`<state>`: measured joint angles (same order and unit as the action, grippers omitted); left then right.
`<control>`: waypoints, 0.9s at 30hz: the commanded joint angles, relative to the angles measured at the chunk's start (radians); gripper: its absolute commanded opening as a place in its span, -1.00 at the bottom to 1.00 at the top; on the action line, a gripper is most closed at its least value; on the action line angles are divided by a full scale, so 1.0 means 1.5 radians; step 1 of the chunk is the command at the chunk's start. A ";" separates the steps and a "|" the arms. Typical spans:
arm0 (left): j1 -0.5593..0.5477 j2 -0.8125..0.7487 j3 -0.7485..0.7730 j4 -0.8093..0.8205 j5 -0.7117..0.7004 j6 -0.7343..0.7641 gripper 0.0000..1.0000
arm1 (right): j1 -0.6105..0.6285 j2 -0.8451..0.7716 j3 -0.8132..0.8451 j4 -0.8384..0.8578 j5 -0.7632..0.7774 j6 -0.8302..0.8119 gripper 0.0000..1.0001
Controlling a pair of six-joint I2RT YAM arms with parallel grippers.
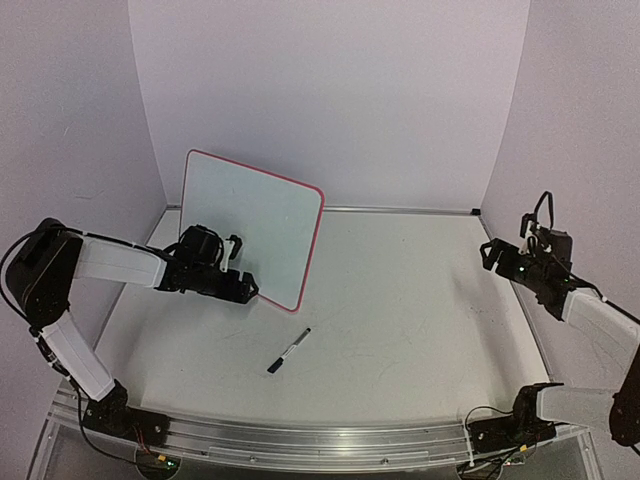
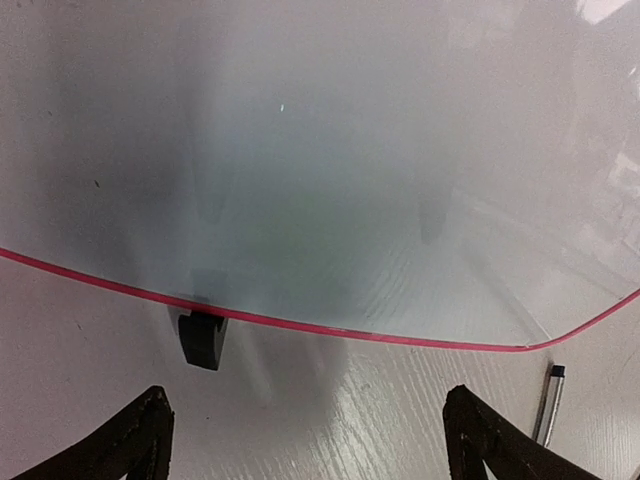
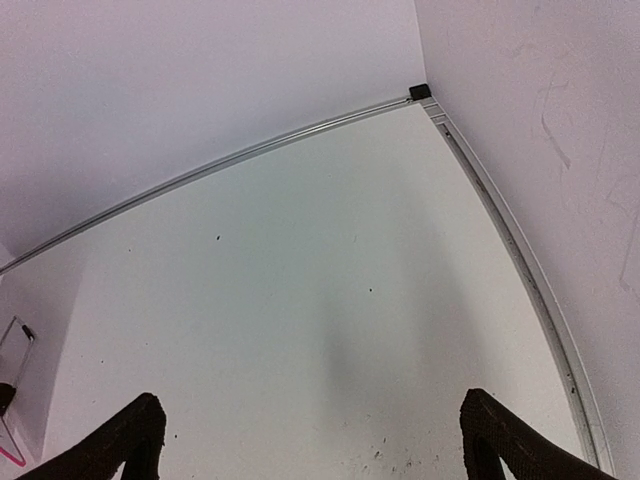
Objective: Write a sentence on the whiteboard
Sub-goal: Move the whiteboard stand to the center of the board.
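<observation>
The whiteboard [image 1: 250, 225], white with a thin red rim, stands propped at the table's left. In the left wrist view the whiteboard [image 2: 320, 150] fills the upper part, with one black foot [image 2: 203, 338] under its lower rim. No sentence shows on its face. My left gripper [image 1: 238, 272] is open just in front of the board's lower edge. Seen from the wrist, the left gripper [image 2: 307, 425] has only bare table between its fingers. A marker pen [image 1: 289, 350] lies on the table nearer the front, also showing as the pen [image 2: 548, 400] at the right. My right gripper [image 1: 500, 255] hovers open at the far right, and the right gripper [image 3: 310, 440] holds nothing.
White walls close the table in on three sides. A metal rail [image 1: 400, 209] runs along the back edge and another rail [image 3: 520, 270] along the right edge, meeting at a black corner piece [image 3: 419, 91]. A front rail [image 1: 300, 440] carries both arm bases.
</observation>
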<state>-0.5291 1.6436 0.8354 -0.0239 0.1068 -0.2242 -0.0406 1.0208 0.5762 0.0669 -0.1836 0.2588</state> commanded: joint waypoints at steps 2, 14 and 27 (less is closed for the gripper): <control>-0.001 0.024 0.027 0.054 -0.025 0.018 0.70 | 0.000 -0.011 0.025 -0.004 -0.024 -0.004 0.97; 0.000 0.081 0.054 0.067 -0.094 0.019 0.09 | 0.000 -0.018 0.025 -0.005 -0.031 0.002 0.97; 0.000 0.105 0.053 0.087 -0.142 0.022 -0.18 | 0.000 -0.016 0.028 -0.005 -0.041 -0.002 0.97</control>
<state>-0.5312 1.7893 0.8963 0.0353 -0.0794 -0.2018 -0.0406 1.0065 0.5781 0.0509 -0.2339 0.2600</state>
